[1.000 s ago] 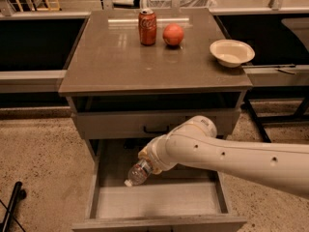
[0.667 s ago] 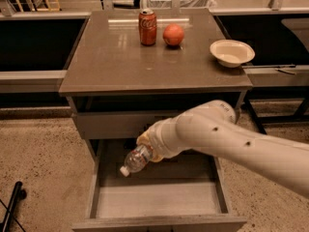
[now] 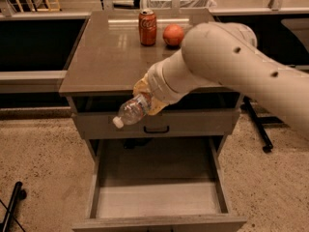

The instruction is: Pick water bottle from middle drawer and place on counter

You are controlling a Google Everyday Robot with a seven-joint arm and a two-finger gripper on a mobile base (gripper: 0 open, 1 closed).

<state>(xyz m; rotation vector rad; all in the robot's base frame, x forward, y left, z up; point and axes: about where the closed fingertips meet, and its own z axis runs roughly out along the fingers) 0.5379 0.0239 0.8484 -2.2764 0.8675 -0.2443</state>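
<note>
My gripper (image 3: 145,99) is shut on the water bottle (image 3: 129,112), a small clear plastic bottle with a white cap. It holds the bottle tilted, cap pointing down-left, in front of the counter's front edge and above the open middle drawer (image 3: 157,199). The drawer is pulled out and shows a pale grey floor with nothing on it. The counter (image 3: 108,57) is the glossy grey-brown top of the cabinet. My arm crosses the counter's right half and hides part of it.
A red soda can (image 3: 147,27) and an orange-red round fruit (image 3: 173,35) stand at the back of the counter. A closed drawer front with a black handle (image 3: 156,129) sits under the counter. A black stand leg (image 3: 258,127) is on the floor at right.
My gripper has lifted the water bottle up out of the middle drawer to the level of the counter's front edge. The drawer floor is now bare.
</note>
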